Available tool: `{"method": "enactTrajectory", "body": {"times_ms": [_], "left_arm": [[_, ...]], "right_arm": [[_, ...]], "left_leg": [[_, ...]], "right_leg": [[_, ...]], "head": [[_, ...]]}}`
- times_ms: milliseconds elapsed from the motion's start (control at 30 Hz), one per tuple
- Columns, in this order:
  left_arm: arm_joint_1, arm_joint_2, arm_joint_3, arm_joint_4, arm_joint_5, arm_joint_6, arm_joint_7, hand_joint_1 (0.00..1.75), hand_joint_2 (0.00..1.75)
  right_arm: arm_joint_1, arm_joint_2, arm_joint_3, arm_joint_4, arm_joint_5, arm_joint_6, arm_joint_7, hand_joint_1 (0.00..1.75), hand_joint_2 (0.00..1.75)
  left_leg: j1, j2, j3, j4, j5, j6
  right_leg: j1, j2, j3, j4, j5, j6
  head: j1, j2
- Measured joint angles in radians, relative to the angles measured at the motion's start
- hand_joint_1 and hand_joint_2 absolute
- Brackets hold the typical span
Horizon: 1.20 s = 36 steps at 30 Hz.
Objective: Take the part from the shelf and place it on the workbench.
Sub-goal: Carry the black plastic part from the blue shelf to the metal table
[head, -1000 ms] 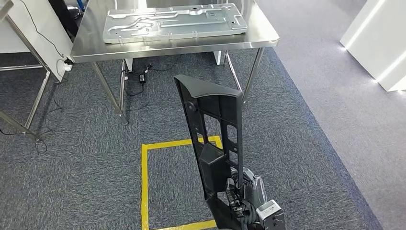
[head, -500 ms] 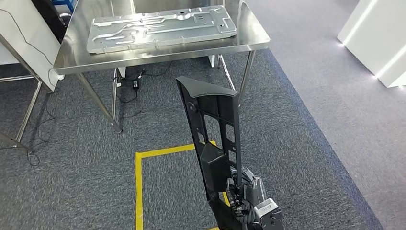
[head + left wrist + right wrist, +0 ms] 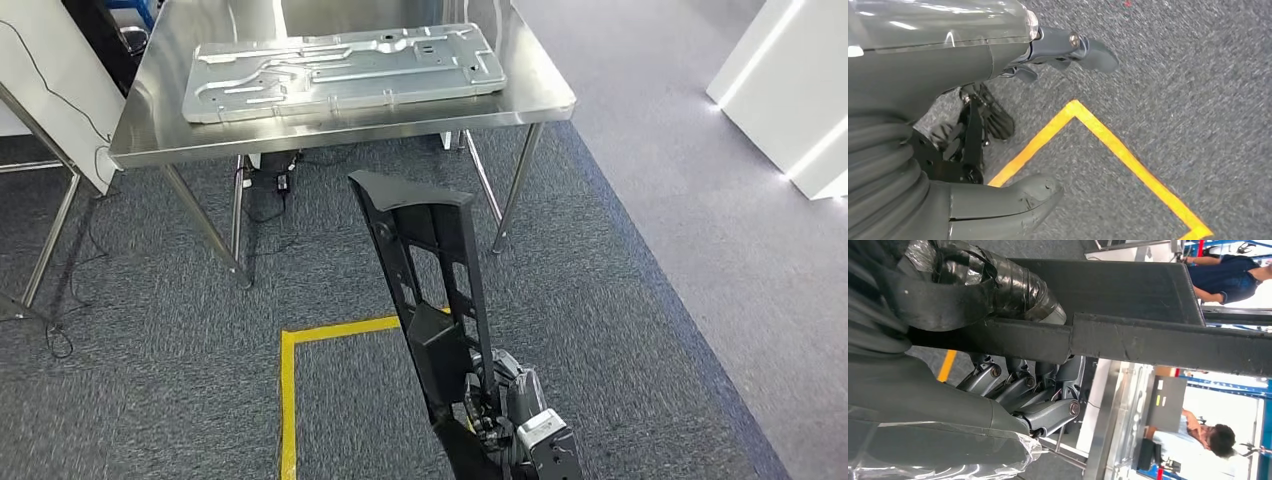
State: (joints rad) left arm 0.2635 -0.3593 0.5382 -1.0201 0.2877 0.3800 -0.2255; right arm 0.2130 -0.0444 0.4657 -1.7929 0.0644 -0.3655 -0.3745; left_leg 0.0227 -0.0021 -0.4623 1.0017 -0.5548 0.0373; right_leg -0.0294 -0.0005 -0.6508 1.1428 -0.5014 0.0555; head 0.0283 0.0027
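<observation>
Here, the left hand (image 3: 998,135) hangs over grey carpet with its fingers apart, holding nothing. Ahead stands the steel workbench (image 3: 540,95), already bearing a flat metal panel (image 3: 340,68). To the right, the right hand (image 3: 505,405) grips the long black part (image 3: 430,270) near its lower end, its long axis rising upright and tilting toward the bench, well short of it.

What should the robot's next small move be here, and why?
Probably keep stepping toward the workbench: the right hand holds the black part upright over the carpet, short of the table, where a metal panel already lies.
</observation>
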Motion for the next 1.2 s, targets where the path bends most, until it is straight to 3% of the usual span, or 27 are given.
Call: {"method": "enactTrajectory", "body": {"times_ms": [67, 133, 200, 267, 333, 400, 433, 467, 533, 567, 600, 667, 733, 800, 867, 900, 933, 1000, 1067, 1133, 1200], "left_arm": [[-0.001, 0.000, -0.006, 0.000, 0.005, 0.006, -0.002, 0.00, 1.75], [-0.002, 0.000, -0.012, 0.000, 0.007, 0.012, -0.003, 0.00, 1.75], [-0.002, 0.000, -0.020, 0.000, 0.013, 0.021, -0.001, 0.00, 1.75], [-0.001, 0.000, -0.024, 0.000, 0.021, 0.030, 0.004, 0.00, 1.75], [0.000, 0.000, -0.026, 0.000, 0.026, 0.035, 0.007, 0.00, 1.75], [0.005, 0.000, -0.026, 0.000, 0.028, 0.039, 0.008, 0.00, 1.75], [0.007, 0.000, -0.026, 0.000, 0.030, 0.041, 0.008, 0.00, 1.75], [0.009, 0.000, -0.026, 0.000, 0.032, 0.042, 0.007, 0.00, 1.75], [0.009, 0.000, -0.026, 0.000, 0.035, 0.045, 0.007, 0.00, 1.75], [0.008, 0.000, -0.027, 0.000, 0.036, 0.046, 0.007, 0.00, 1.75], [0.008, 0.000, -0.028, 0.000, 0.037, 0.047, 0.007, 0.00, 1.75], [0.009, -0.001, -0.032, 0.000, 0.037, 0.050, 0.008, 0.00, 1.75], [0.010, -0.002, -0.036, 0.000, 0.035, 0.055, 0.009, 0.00, 1.75], [0.008, -0.002, -0.039, 0.000, 0.034, 0.056, 0.010, 0.00, 1.75], [0.007, -0.002, -0.041, 0.000, 0.032, 0.057, 0.013, 0.00, 1.75], [0.007, -0.002, -0.042, 0.000, 0.030, 0.058, 0.015, 0.00, 1.75], [0.008, -0.002, -0.042, 0.000, 0.029, 0.059, 0.017, 0.00, 1.75], [0.009, -0.003, -0.042, 0.000, 0.025, 0.058, 0.021, 0.00, 1.75], [0.008, -0.003, -0.041, 0.000, 0.023, 0.055, 0.022, 0.00, 1.75], [0.005, -0.002, -0.040, 0.000, 0.021, 0.051, 0.023, 0.00, 1.75], [0.006, -0.002, -0.039, 0.000, 0.020, 0.049, 0.023, 0.00, 1.75]], "right_arm": [[-0.001, -0.001, 0.000, 0.002, 0.000, 0.000, 0.002, 1.75, 1.75], [0.000, -0.002, 0.000, 0.004, 0.000, 0.000, 0.005, 1.75, 1.75], [0.001, -0.003, 0.000, 0.005, -0.001, 0.005, 0.010, 1.75, 1.75], [-0.002, -0.004, 0.001, 0.006, 0.003, 0.011, 0.024, 1.75, 1.75], [-0.003, -0.005, 0.004, 0.010, 0.024, 0.013, 0.048, 1.75, 1.75], [-0.003, -0.005, 0.009, 0.016, 0.044, 0.011, 0.069, 1.75, 1.75], [-0.003, -0.006, 0.011, 0.019, 0.049, 0.010, 0.076, 1.75, 1.75], [-0.003, -0.006, 0.013, 0.022, 0.051, 0.009, 0.082, 1.75, 1.75], [-0.003, -0.006, 0.016, 0.027, 0.051, 0.009, 0.092, 1.75, 1.75], [-0.003, -0.006, 0.018, 0.030, 0.051, 0.009, 0.096, 1.75, 1.75], [-0.003, -0.006, 0.018, 0.033, 0.050, 0.009, 0.100, 1.75, 1.75], [-0.005, -0.006, 0.020, 0.037, 0.048, 0.011, 0.109, 1.75, 1.75], [-0.006, -0.007, 0.021, 0.040, 0.048, 0.013, 0.116, 1.75, 1.75], [-0.006, -0.008, 0.022, 0.042, 0.048, 0.013, 0.118, 1.75, 1.75], [-0.006, -0.010, 0.022, 0.046, 0.047, 0.012, 0.121, 1.75, 1.75], [-0.005, -0.011, 0.022, 0.049, 0.046, 0.012, 0.124, 1.75, 1.75], [-0.005, -0.012, 0.023, 0.052, 0.045, 0.012, 0.128, 1.75, 1.75], [-0.004, -0.014, 0.023, 0.057, 0.045, 0.012, 0.134, 1.75, 1.75], [-0.005, -0.015, 0.024, 0.059, 0.046, 0.010, 0.138, 1.75, 1.75], [-0.005, -0.016, 0.025, 0.062, 0.047, 0.006, 0.143, 1.75, 1.75], [-0.005, -0.017, 0.027, 0.064, 0.047, 0.003, 0.147, 1.75, 1.75]], "left_leg": [[0.002, 0.000, 0.014, -0.002, -0.017, -0.013], [0.001, 0.001, 0.022, -0.004, -0.021, -0.028], [0.002, 0.003, 0.021, 0.019, -0.017, -0.038], [0.004, 0.003, -0.026, 0.111, -0.026, -0.040], [0.003, 0.003, -0.107, 0.235, -0.073, -0.042], [0.000, 0.003, -0.173, 0.296, -0.115, -0.039], [-0.003, 0.003, -0.186, 0.283, -0.107, -0.034], [-0.006, 0.006, -0.186, 0.242, -0.075, -0.026], [-0.019, 0.027, -0.169, 0.131, 0.023, -0.002], [-0.026, 0.036, -0.161, 0.094, 0.051, 0.006], [-0.030, 0.043, -0.157, 0.074, 0.071, 0.010], [-0.031, 0.033, -0.150, 0.068, 0.072, 0.011], [-0.025, 0.019, -0.139, 0.056, 0.080, 0.015], [-0.019, 0.005, -0.130, 0.044, 0.080, 0.021], [-0.017, -0.012, -0.125, 0.041, 0.075, 0.025], [-0.017, -0.021, -0.121, 0.041, 0.071, 0.025], [-0.015, -0.031, -0.116, 0.041, 0.066, 0.023], [-0.012, -0.053, -0.098, 0.041, 0.055, 0.016], [-0.011, -0.073, -0.086, 0.042, 0.045, 0.005], [-0.009, -0.088, -0.089, 0.040, 0.043, -0.009], [-0.005, -0.091, -0.092, 0.036, 0.043, -0.022]], "right_leg": [[0.006, -0.008, 0.015, -0.085, 0.054, -0.008], [0.014, -0.009, 0.012, -0.097, 0.053, -0.029], [0.013, -0.005, 0.027, -0.104, 0.050, -0.049], [0.013, -0.005, 0.052, -0.112, 0.038, -0.066], [0.017, -0.008, 0.071, -0.115, 0.022, -0.077], [0.023, -0.012, 0.094, -0.115, 0.003, -0.081], [0.027, -0.015, 0.108, -0.115, -0.008, -0.081], [0.030, -0.019, 0.123, -0.115, -0.019, -0.082], [0.037, -0.031, 0.151, -0.114, -0.042, -0.079], [0.039, -0.036, 0.160, -0.113, -0.052, -0.074], [0.041, -0.042, 0.167, -0.112, -0.062, -0.069], [0.043, -0.052, 0.179, -0.113, -0.076, -0.058], [0.041, -0.043, 0.184, -0.100, -0.095, -0.047], [0.033, -0.017, 0.141, -0.016, -0.139, -0.034], [0.023, -0.005, 0.057, 0.113, -0.179, -0.024], [0.019, -0.004, 0.024, 0.151, -0.176, -0.020], [0.015, -0.004, 0.006, 0.155, -0.152, -0.016], [0.007, 0.006, 0.023, 0.057, -0.056, -0.012], [0.004, 0.043, 0.058, -0.053, 0.007, -0.016], [0.007, 0.067, 0.072, -0.088, 0.006, -0.026], [0.007, 0.057, 0.077, -0.101, 0.004, -0.039]], "head": [[0.001, 0.000], [0.002, 0.000], [0.003, 0.000], [0.002, 0.000], [0.001, 0.000], [0.001, 0.000], [0.001, 0.000], [0.001, 0.000], [0.002, 0.000], [0.001, 0.000], [0.001, 0.000], [-0.001, 0.000], [-0.001, 0.000], [0.000, 0.000], [0.000, 0.000], [0.000, 0.000], [0.000, 0.000], [0.000, 0.000], [0.000, 0.000], [0.000, 0.000], [0.000, 0.000]]}}
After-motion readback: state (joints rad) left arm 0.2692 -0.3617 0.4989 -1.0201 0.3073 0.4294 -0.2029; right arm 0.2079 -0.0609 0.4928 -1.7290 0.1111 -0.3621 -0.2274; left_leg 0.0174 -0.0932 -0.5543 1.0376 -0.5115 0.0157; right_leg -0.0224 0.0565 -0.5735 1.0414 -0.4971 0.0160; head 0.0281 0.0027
